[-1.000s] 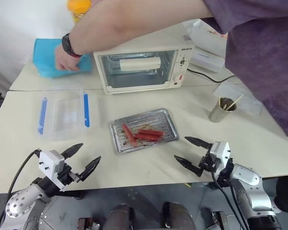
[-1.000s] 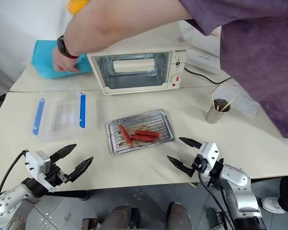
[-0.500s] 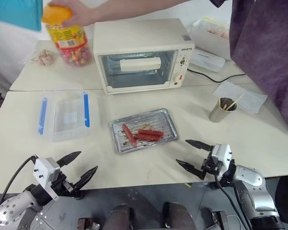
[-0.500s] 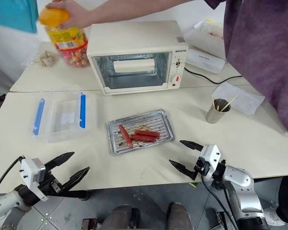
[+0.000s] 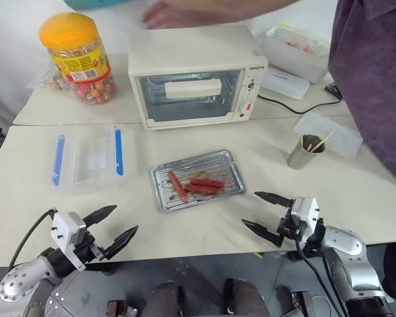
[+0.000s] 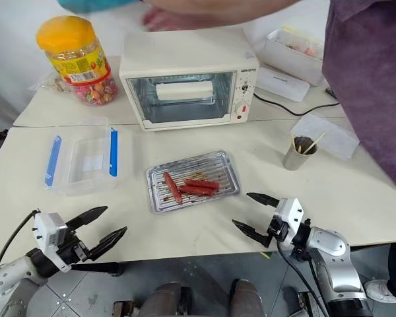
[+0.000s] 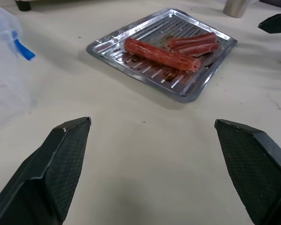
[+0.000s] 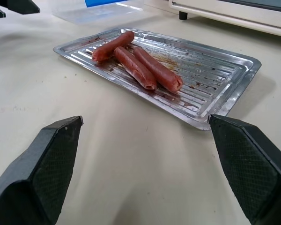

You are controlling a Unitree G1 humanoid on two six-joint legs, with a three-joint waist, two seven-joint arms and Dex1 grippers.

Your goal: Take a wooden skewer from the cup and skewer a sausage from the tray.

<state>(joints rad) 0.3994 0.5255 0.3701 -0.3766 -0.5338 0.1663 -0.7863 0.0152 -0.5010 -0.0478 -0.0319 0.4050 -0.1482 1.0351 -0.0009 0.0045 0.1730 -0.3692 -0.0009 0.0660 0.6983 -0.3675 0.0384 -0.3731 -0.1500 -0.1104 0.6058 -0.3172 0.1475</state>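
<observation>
The silver ribbed tray (image 5: 230,173) lies mid-table with three red sausages (image 5: 197,185) on it. The steel cup (image 5: 303,153) stands to its right with wooden skewers (image 5: 322,141) sticking out. My left gripper (image 5: 125,218) hovers open and empty at the table's near edge, left of the tray. My right gripper (image 5: 250,209) is open and empty near the front edge, just right of the tray and in front of the cup. Both wrist views look between wide-apart fingers at the sausages (image 8: 140,65) on the tray (image 7: 187,89).
A white toaster oven (image 5: 197,76) stands behind the tray. A clear plastic box with blue clips (image 5: 87,157) lies at the left, and an orange-lidded jar (image 5: 76,56) stands back left. A person in a purple sleeve (image 5: 376,79) stands at the right, with a hand (image 5: 178,12) above the oven.
The person lifted the blue cloth off the back-left table, touched the jar's lid, and drew the arm back above the oven. Both grippers stayed in place and open.
</observation>
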